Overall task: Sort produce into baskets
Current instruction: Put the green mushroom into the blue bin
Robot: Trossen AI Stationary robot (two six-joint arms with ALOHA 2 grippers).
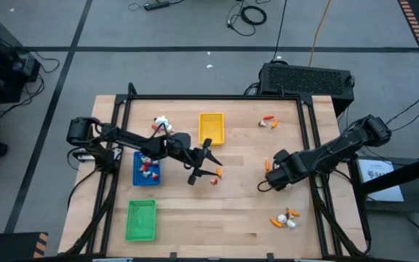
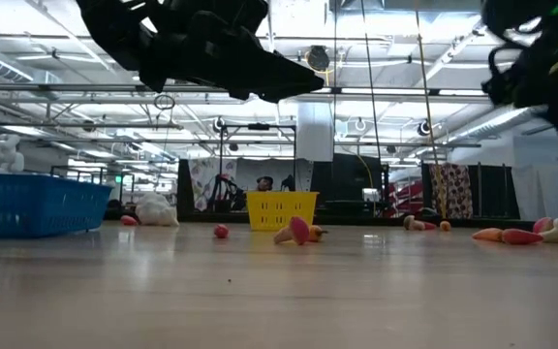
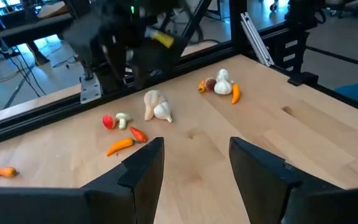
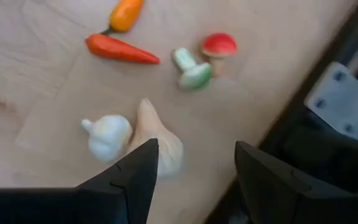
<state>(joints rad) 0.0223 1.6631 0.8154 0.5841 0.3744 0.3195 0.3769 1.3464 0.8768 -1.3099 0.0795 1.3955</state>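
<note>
High view: blue tray [image 1: 145,177] holds red-white pieces [image 1: 147,167]; yellow tray [image 1: 211,128], green tray [image 1: 141,220] bare; both hands part open.

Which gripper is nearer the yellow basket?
Left. The left gripper hangs just in front of the yellow basket, toward the table's middle. The right gripper sits farther off, over on the table's right half.

The tray [image 1: 211,128] stands at the far middle of the table [image 1: 231,211]. To its left lie two trays [image 1: 146,169] [image 1: 141,220]; loose vegetables [image 1: 285,219] lie to its right.
</note>
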